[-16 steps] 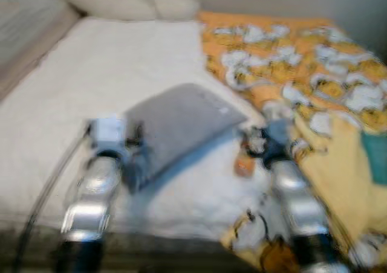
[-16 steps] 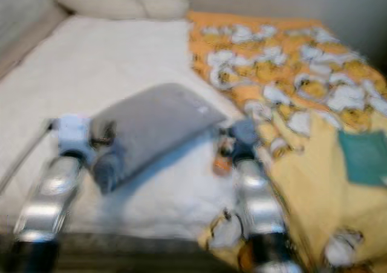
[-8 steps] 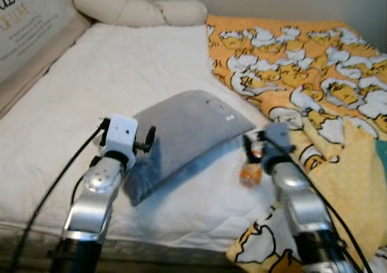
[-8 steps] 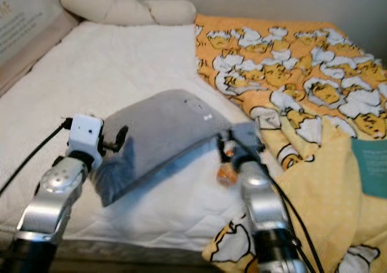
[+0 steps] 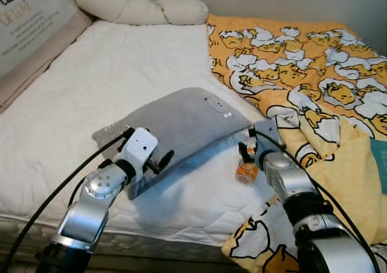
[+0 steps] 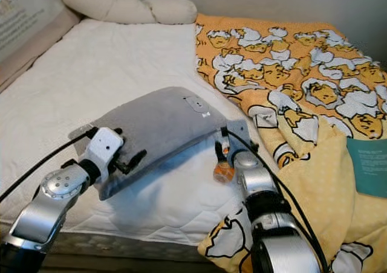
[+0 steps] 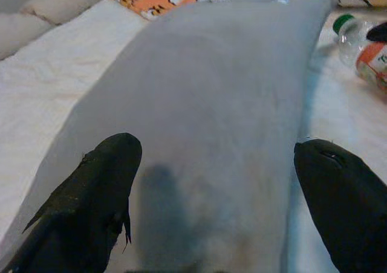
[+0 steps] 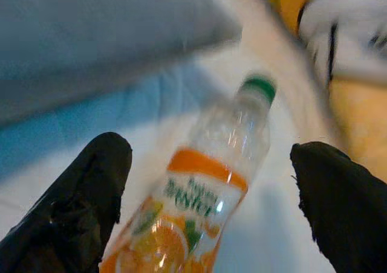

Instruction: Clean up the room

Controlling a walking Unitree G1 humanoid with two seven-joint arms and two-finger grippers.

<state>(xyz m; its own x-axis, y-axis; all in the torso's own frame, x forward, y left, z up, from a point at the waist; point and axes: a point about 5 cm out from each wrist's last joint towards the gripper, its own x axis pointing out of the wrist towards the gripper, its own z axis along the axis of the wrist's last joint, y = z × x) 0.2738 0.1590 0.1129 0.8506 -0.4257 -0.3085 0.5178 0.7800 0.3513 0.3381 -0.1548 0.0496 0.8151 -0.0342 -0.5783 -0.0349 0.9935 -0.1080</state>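
A grey pillow (image 5: pixel 181 119) lies aslant in the middle of the white mattress (image 5: pixel 121 61). My left gripper (image 5: pixel 162 161) is at the pillow's near left end, open, and its black fingers (image 7: pixel 91 188) stand wide apart over the grey cloth (image 7: pixel 211 104). A small plastic bottle (image 5: pixel 247 167) with an orange label and green cap lies on the mattress beside the pillow's right corner. My right gripper (image 5: pixel 249 149) is just over it, open, and the bottle (image 8: pixel 205 182) lies between the two spread fingers (image 8: pixel 78 206).
An orange duck-print blanket (image 5: pixel 302 61) covers the right side of the bed and spills over the near edge. A long cream bolster (image 5: pixel 139 10) lies at the head. A lettered board (image 5: pixel 30 19) stands along the left. A teal booklet (image 6: pixel 367 164) rests on the blanket.
The blurred view has steadied. My left gripper has turned and moved in over the pillow's near end. My right gripper has moved a little closer over the bottle.
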